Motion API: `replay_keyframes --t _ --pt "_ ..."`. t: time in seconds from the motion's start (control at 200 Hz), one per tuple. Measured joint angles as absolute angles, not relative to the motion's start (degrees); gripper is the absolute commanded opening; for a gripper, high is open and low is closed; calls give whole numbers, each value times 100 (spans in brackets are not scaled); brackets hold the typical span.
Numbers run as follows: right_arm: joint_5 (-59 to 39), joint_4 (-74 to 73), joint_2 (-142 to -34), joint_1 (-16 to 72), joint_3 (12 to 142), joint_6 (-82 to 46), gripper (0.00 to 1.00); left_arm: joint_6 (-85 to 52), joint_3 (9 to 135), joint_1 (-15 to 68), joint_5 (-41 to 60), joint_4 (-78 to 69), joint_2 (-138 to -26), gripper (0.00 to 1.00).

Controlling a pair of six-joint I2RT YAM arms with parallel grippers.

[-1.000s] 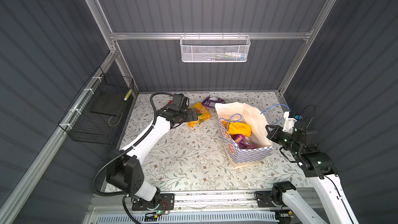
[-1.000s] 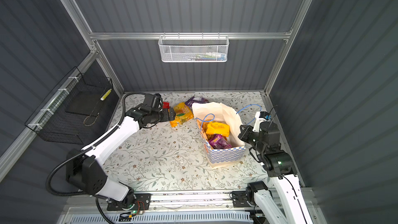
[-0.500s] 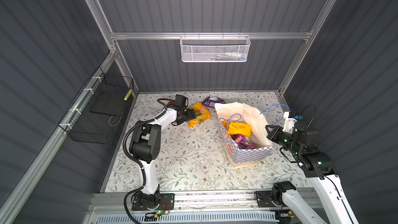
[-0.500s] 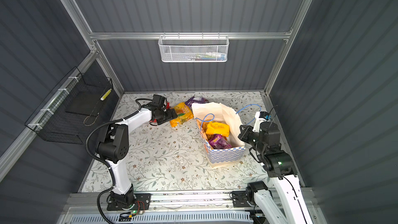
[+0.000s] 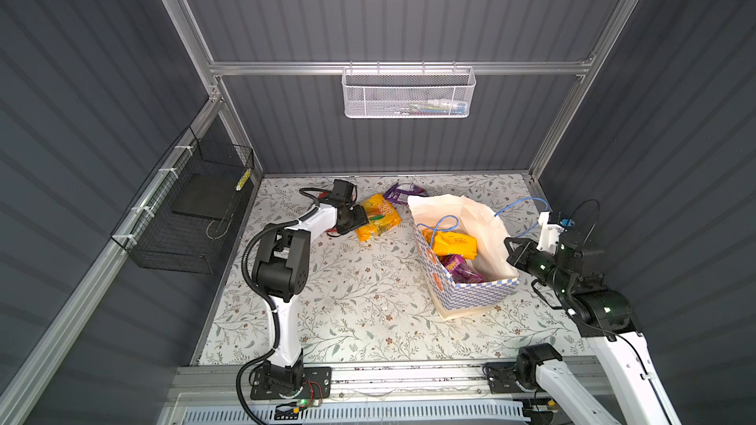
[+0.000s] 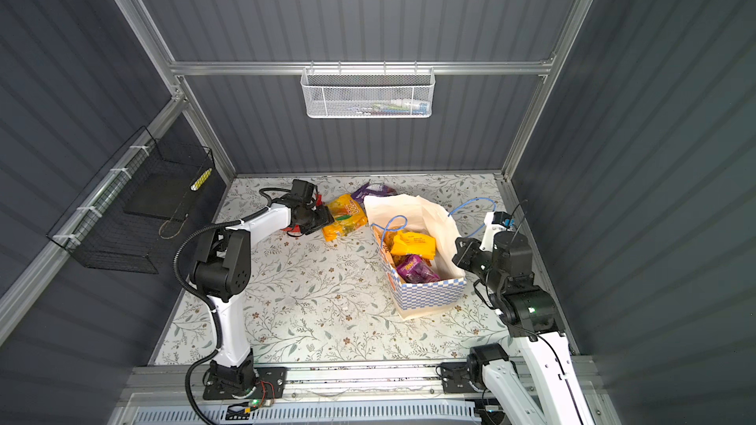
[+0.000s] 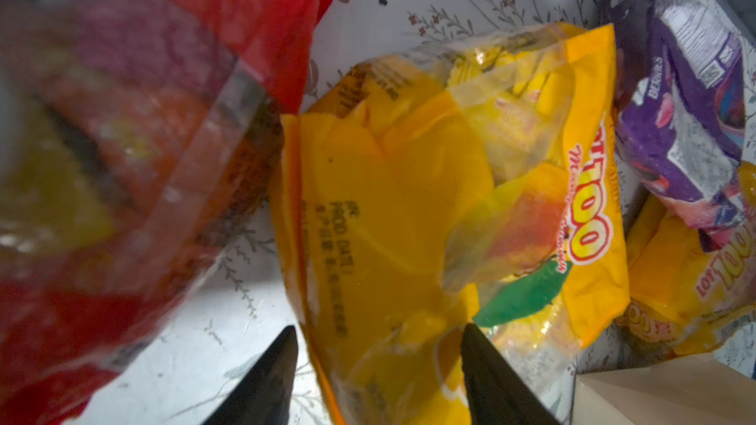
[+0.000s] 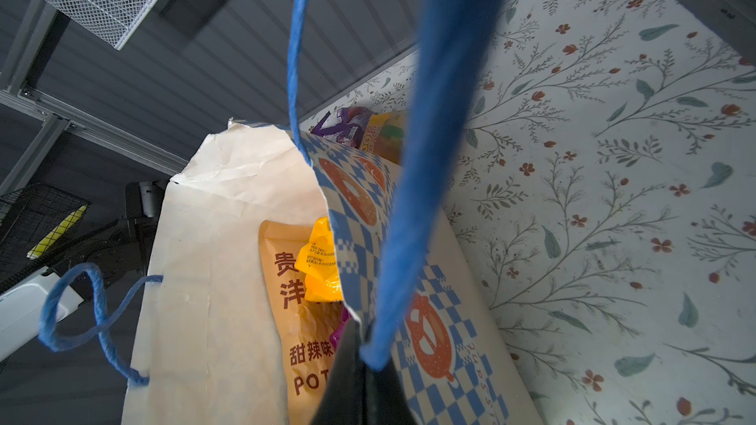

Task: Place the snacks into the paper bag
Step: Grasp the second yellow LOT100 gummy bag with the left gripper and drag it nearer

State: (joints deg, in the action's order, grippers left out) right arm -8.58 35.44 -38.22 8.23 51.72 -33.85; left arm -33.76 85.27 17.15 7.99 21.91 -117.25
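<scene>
Now that the left arm has folded in low, we find the left gripper (image 5: 358, 217) left of the paper bag (image 5: 470, 294), its fingers (image 7: 497, 382) drawn in from wide yet still apart, straddling the edge of the yellow packet (image 7: 401, 206) without pinching it. Beyond it a purple packet (image 5: 403, 192) lies by the bag's far left corner, and inside the bag an orange packet (image 5: 454, 244) already rests. Right of the bag, the right gripper (image 8: 362, 351) stays clamped on the blue cord handle (image 8: 429, 149), keeping the mouth open, so we judge the yellow packet goes in next.
</scene>
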Motion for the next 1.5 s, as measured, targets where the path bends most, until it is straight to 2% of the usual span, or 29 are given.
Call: replay_keyframes --t 0.15,0.49,0.741,1.501 --pt "-858 3564 -3806 823 5172 -3380 0 -3433 8527 1712 821 2161 -11725 45" --pt "-858 3601 -3785 823 5172 -3380 0 -3470 8527 1656 1085 2005 -11725 0" --pt "-858 3605 -3776 823 5172 -3380 0 -3454 8379 1640 1365 1964 -11511 0" --pt "-910 3632 -3752 823 5175 -3385 0 -3409 7111 1640 1553 2250 -9150 0"
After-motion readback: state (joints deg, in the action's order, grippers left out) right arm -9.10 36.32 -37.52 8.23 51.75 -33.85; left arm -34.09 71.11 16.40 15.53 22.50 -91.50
